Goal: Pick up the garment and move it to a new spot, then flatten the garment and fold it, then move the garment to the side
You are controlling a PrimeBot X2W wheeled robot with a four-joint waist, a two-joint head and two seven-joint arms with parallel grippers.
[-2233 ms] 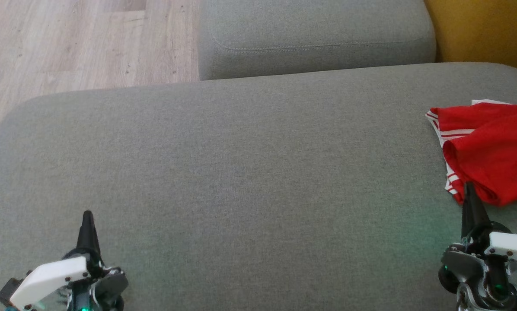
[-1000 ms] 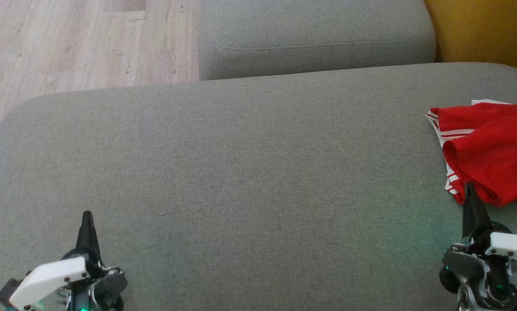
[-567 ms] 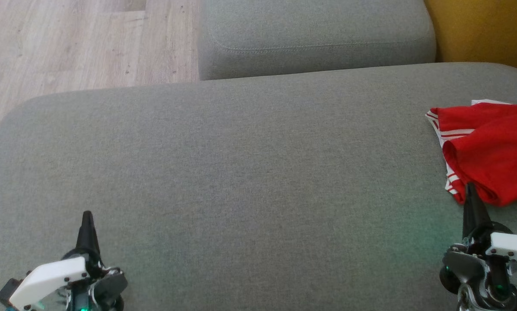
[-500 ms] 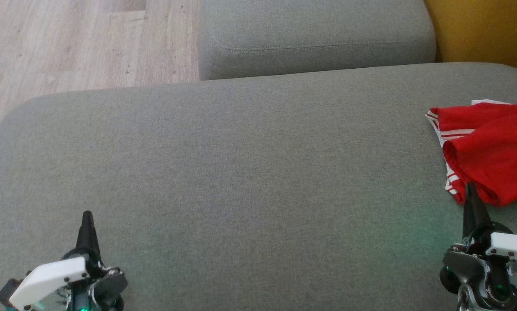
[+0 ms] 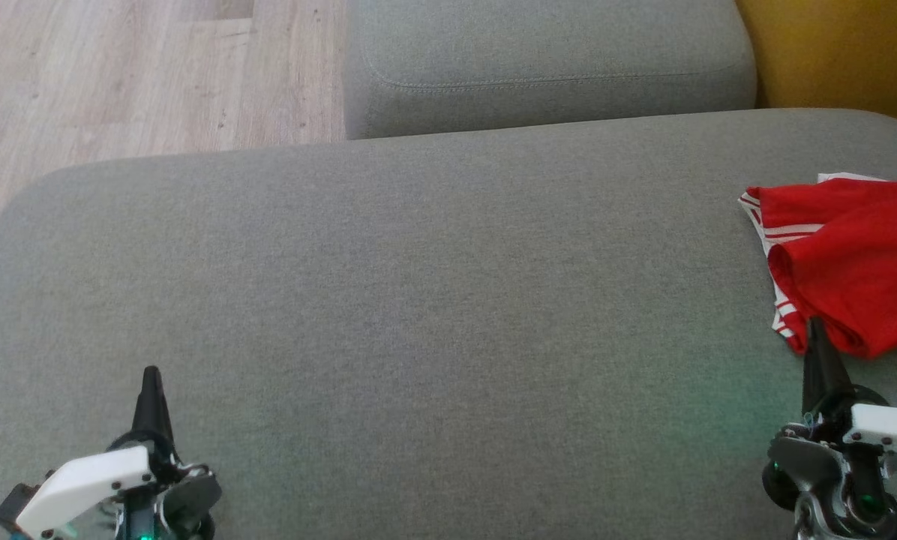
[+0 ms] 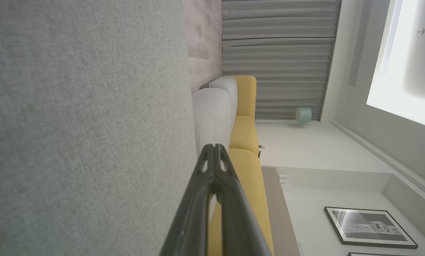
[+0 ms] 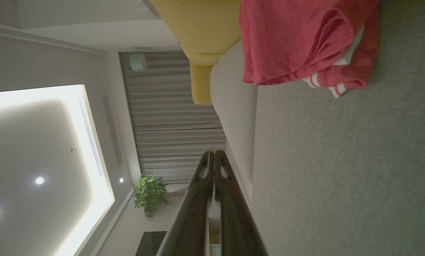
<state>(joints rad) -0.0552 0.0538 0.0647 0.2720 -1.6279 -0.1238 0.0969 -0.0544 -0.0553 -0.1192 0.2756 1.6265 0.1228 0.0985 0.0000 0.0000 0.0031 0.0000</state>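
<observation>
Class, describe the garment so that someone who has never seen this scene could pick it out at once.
Start with the large grey cushion spanning the head view. At its right edge, just past the right gripper, lies the garment in a loosely folded bundle. It is bright red with white stripes, where the cushion under it is plain grey.

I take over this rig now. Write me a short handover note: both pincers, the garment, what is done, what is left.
Left pincer: shut, empty, above the grey fabric sofa cushion.
Right pincer: shut, empty, pointing towards the garment but not gripping it.
Red garment with white stripes: lies loosely folded at the cushion's right edge.
Done: everything, by the look of it; the garment is folded and set aside.
Left: nothing.
</observation>
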